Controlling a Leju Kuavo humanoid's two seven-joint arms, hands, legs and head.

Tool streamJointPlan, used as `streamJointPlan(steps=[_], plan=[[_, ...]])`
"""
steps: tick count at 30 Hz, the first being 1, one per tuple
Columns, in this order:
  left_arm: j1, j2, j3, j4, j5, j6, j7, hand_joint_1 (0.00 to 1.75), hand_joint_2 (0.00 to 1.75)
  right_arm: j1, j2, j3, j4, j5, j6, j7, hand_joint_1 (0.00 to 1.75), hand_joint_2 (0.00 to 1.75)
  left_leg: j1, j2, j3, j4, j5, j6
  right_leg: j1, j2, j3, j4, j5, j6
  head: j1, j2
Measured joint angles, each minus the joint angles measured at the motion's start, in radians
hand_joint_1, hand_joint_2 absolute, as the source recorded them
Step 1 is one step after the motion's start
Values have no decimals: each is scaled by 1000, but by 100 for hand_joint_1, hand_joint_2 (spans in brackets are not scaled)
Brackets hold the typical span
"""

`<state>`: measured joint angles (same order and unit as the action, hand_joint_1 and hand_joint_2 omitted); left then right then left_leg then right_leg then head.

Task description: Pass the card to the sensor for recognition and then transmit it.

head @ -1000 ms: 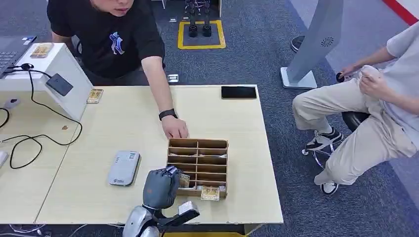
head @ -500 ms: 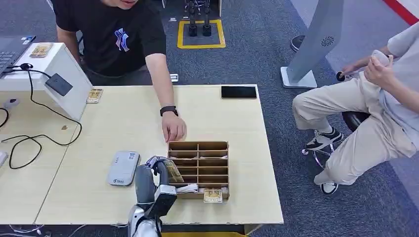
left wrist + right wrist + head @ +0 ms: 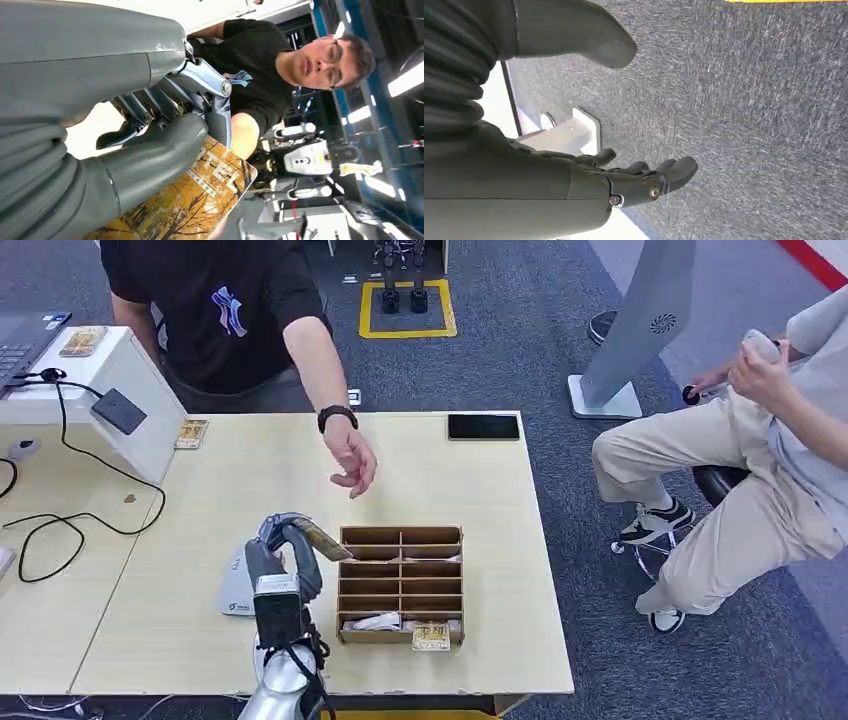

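Spanning most of the head view, the pale wooden table (image 3: 200, 490) carries everything else. At its far edge stands a person in a black shirt (image 3: 215, 320), one arm reaching out so that the person's hand (image 3: 352, 462) hangs above the tabletop, just beyond the tray and clear of it. A second person in light clothes (image 3: 760, 470) sits well off to the right on the grey carpet. On the table's left end stands a white angled stand (image 3: 120, 370) with a dark sensor pad (image 3: 120, 411) on its sloping face and a black cable trailing from it. Nearer the robot sits the brown divided tray (image 3: 401, 583), with a card (image 3: 431, 636) lying at its near right corner and something pale in a near compartment. Beside the tray's left side lies a flat grey device (image 3: 236, 592), partly hidden by the robot's arm. A black phone (image 3: 483, 427) rests at the far edge.

The left hand (image 3: 283, 545) is raised just left of the tray — thumb and fingers pinching the gold card (image 3: 320, 539); the left wrist view shows its autumn-tree print (image 3: 200, 200) under the thumb. The right hand (image 3: 634, 175) hangs over carpet, fingers loosely apart, holding nothing.
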<state>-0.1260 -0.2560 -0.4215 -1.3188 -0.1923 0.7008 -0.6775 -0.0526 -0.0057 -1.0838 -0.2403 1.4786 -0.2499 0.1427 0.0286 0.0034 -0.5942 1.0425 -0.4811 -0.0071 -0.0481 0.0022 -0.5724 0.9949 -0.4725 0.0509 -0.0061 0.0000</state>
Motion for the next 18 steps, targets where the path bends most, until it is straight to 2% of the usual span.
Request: streamJointPlan(steps=[8,18], plan=[[-1,0,-2,-11,14,0,-5,175,175,0,0,0,0,3,0,0,0,175,0,0,0,0,0,0,0,0,0,0,0,0,0,0],[-46,13,-3,-10,126,0,-16,175,175,-9,0,3,0,23,3,11,0,175,0,0,0,0,0,0,0,0,0,0,0,0,0,0]])
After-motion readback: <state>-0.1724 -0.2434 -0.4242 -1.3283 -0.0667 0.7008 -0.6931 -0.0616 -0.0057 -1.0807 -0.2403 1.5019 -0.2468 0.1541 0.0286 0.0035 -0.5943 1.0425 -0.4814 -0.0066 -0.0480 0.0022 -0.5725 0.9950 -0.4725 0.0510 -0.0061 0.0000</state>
